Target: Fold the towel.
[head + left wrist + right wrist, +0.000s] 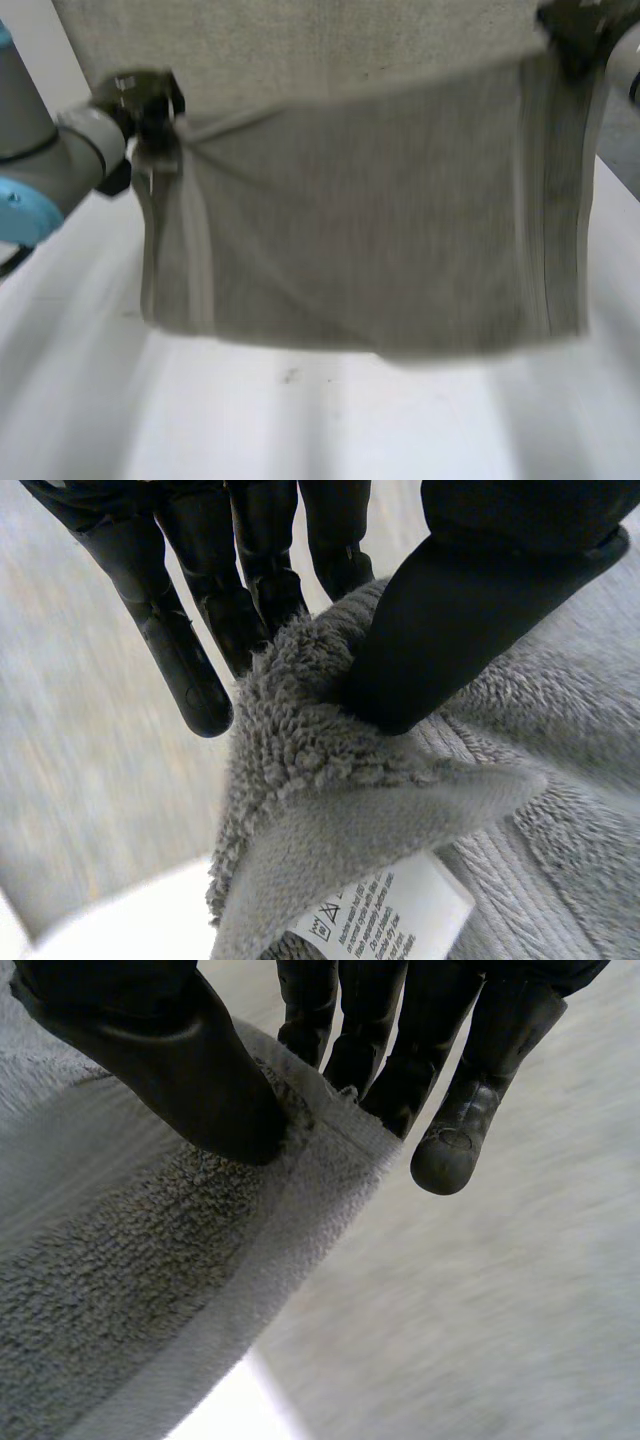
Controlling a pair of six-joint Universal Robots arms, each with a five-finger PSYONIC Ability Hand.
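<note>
white counter beneath a grey towel held aloft. left hand and right hand each pinched an upper corner between thumb and fingers; the fold appeared unfinished, not yet laid flat.

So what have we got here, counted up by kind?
Grey towel, held up off the table: 1
Black robot hands pinching its top corners: 2, the left hand and the right hand
White care label sewn on the towel: 1
White table: 1
Total: 5
</note>
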